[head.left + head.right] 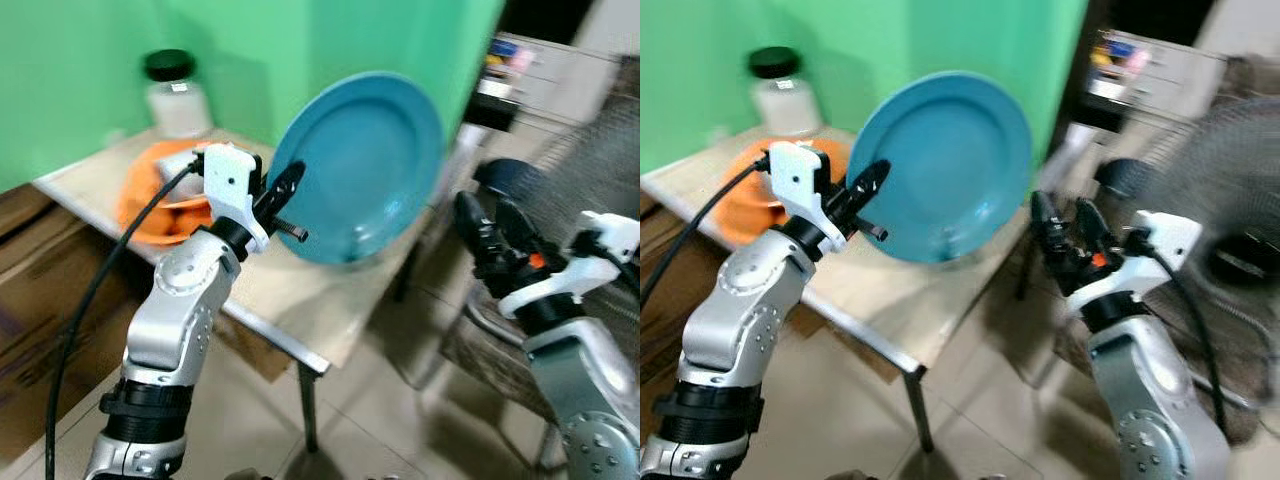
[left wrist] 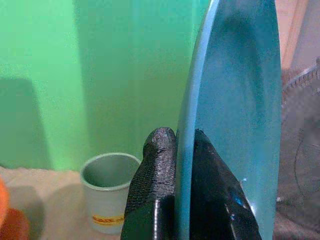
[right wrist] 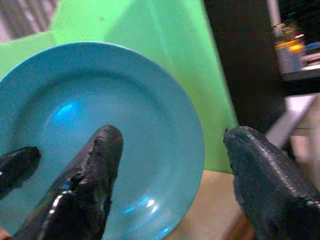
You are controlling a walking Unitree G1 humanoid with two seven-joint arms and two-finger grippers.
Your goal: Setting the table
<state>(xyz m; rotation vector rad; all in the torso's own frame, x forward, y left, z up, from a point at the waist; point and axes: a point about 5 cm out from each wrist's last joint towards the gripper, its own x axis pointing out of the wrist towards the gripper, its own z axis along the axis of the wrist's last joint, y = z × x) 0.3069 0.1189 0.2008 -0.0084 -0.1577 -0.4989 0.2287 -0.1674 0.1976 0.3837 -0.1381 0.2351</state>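
Observation:
A round blue plate (image 1: 365,165) hangs tilted on edge above the small beige table (image 1: 290,290). My left gripper (image 1: 285,192) is shut on the plate's left rim; in the left wrist view its black fingers (image 2: 155,180) pinch the rim of the plate (image 2: 240,100) from both sides. My right gripper (image 1: 490,225) is open to the right of the plate, off the table's right edge, with nothing between its fingers (image 3: 95,175). The right wrist view faces the plate's hollow side (image 3: 100,130).
An orange dish (image 1: 150,190) and a frosted jar with a black lid (image 1: 175,95) stand at the table's back left. A small grey cup (image 2: 107,190) sits by the green wall. A fan (image 1: 1230,200) and shelves stand at the right; cardboard boxes (image 1: 40,300) lie at the left.

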